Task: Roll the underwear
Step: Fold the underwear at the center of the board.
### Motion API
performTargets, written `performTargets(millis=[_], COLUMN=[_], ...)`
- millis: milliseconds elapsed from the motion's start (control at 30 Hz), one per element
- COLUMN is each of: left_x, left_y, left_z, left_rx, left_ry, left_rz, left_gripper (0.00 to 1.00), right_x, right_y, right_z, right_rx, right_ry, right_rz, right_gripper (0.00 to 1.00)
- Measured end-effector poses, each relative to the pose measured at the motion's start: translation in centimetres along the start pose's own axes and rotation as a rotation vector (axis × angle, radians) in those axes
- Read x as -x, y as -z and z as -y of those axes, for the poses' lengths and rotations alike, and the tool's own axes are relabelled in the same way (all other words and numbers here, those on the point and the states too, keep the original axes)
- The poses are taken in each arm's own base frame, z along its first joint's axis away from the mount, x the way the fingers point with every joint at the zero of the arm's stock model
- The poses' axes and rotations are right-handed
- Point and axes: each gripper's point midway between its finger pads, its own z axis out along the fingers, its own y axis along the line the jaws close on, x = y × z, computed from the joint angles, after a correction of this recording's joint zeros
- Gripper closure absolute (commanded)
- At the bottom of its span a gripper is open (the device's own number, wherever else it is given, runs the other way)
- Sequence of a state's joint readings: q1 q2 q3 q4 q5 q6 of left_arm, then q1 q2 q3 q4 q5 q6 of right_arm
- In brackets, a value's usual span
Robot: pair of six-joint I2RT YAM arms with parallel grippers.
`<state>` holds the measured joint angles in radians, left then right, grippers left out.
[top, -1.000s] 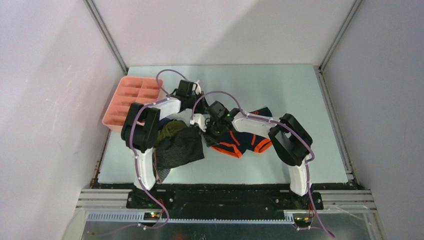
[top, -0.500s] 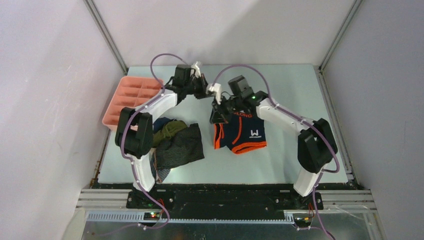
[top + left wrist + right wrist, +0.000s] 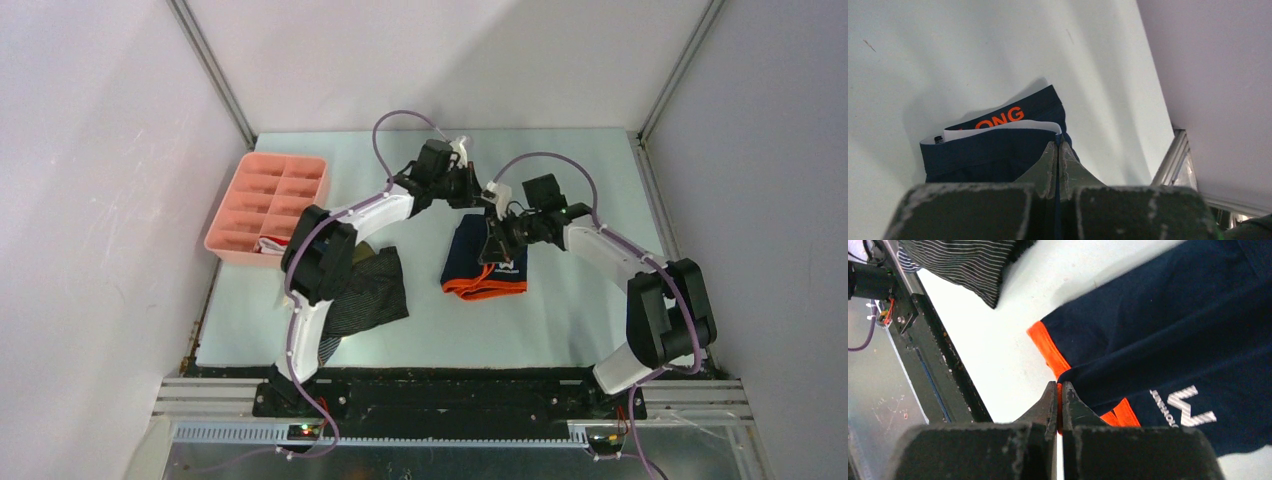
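Both left gripper (image 3: pixel 1058 150) and right gripper (image 3: pixel 1059 390) pinch navy briefs (image 3: pixel 482 268) — far edge hidden.

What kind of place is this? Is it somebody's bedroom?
Probably a robot lab booth, not a bedroom: plain pale walls on metal frame rails, with a left arm and right arm bolted at the near edge of a work table.

Occluded and cropped regions
The left arm (image 3: pixel 320 255) covers the far part of the striped pile (image 3: pixel 375 290) by the left edge of the worktop (image 3: pixel 560 320); the navy briefs (image 3: pixel 1168 340) run past the right wrist view's edge; their waistband lettering (image 3: pixel 999 117) begins behind a fold.
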<state>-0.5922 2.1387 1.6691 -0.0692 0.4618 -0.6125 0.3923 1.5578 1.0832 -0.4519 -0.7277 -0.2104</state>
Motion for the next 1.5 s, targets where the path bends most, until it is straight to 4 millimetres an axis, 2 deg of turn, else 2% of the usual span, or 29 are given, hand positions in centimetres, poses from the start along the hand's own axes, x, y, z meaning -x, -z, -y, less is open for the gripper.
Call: performTargets(millis=[167,400,633,1033,1367,1500], left_x=[-0.2,0.2,0.7,0.0,-2.9,-3.1], left_y=[-1.3,-1.6,-1.9,-3.1,-5.3,-5.6], left_z=[-1.6,-1.8,-0.9,-0.7,-2.5,-2.4], left_rx=[0.053,0.067,0.048,0.029,0.054,0.050], left_ry=[0.016,0.025,0.034,0.076,0.090,0.095], left_rz=[0.009,0.026,0.039,0.037,-0.013,-0.013], left_gripper=[1.00,1.00,1.00,1.00,1.00,1.00], right_x=[-2.0,-2.6,-3.6,-4.7,-5.9,-6.5], right_y=[0.8,2.0,2.2,3.4,3.6,3.6], right_z=[2.1,4.0,4.0,4.9,5.6,5.8], right_rx=[-0.040,-0.081,-0.079,-0.090,-0.112,-0.124], right_ry=[-0.100,-0.171,-0.207,-0.282,-0.328,-0.344], right_rz=[-0.009,0.011,0.004,0.015,-0.001,-0.013], right_gripper=[1.00,1.00,1.00,1.00,1.00,1.00])
